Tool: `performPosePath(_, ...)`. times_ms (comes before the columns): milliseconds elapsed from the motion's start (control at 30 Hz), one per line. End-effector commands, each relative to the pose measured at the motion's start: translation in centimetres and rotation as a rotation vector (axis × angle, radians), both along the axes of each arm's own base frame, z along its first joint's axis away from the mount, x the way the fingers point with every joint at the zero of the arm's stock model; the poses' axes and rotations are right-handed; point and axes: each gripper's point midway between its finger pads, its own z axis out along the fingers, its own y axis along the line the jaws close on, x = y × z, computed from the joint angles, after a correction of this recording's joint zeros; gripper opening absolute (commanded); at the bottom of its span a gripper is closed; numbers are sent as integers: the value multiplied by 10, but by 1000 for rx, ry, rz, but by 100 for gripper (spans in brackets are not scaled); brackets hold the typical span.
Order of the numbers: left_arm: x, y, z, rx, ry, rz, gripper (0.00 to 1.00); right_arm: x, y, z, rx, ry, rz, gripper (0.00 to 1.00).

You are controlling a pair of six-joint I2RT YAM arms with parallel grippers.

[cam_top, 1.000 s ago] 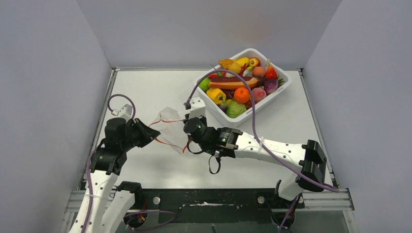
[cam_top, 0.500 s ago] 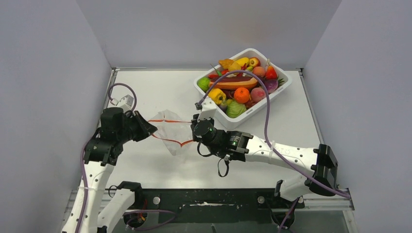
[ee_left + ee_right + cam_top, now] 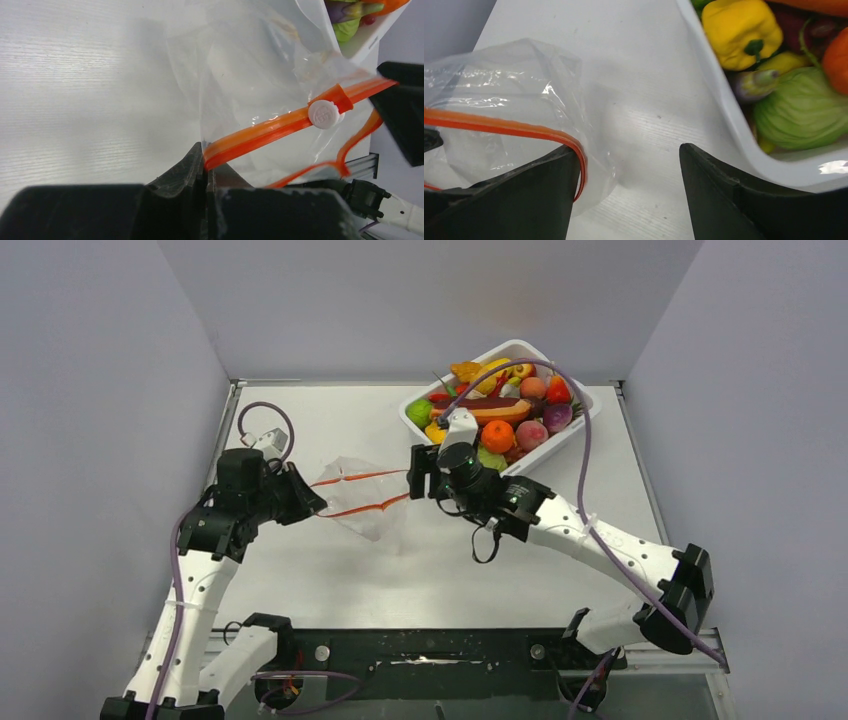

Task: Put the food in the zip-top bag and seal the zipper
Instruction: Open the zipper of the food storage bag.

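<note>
The left jaws, left of centre in the top view, are pressed together on 1 end of the zipper [image 3: 260, 132] of the zip-top bag [image 3: 368, 510]. The bag stretches rightward over the bench [image 3: 320, 420], its mouth parted into 2 orange strips. The right jaws stand spread at centre, 1 finger [image 3: 524, 200] touching the zipper's curled far end. The food [image 3: 497, 430] lies in the white tub [image 3: 716, 95], upper right.
</note>
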Motion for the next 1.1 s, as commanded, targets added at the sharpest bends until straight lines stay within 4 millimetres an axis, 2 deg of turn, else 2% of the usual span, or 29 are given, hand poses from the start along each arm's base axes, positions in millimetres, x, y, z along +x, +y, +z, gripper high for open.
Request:
performPosePath(0,7,-1,6,60,-34,-34,0,21,-50,49,-9,-73,-38,72)
performPosePath(67,9,-2,3,88,-21,-42,0,36,-78,49,-41,-64,-101,75)
performPosePath(167,15,-5,4,122,-19,-59,0,49,-109,49,-74,-50,-174,82)
performPosePath(300,18,-11,-2,96,-17,-55,0,54,-130,52,-88,-41,-210,88)
performPosePath(433,25,-15,-4,104,-28,-63,0,59,-148,49,-105,-20,-233,89)
performPosePath(533,29,-14,-6,128,-20,-58,0,53,-135,59,-58,-12,-145,89)
performPosePath(733,38,-28,-3,90,-34,-97,0,16,-72,79,184,0,210,90)
performPosePath(833,43,-39,0,46,-51,-116,0,0,-54,92,285,-9,324,89)
performPosePath(967,49,-55,4,-40,-70,-148,0,-11,-45,109,348,-30,396,90)
performPosePath(1033,49,-59,4,-54,-71,-150,0,-2,-55,106,316,-29,310,89)
performPosePath(1067,50,-58,3,-47,-70,-144,0,8,-68,102,280,-27,216,89)
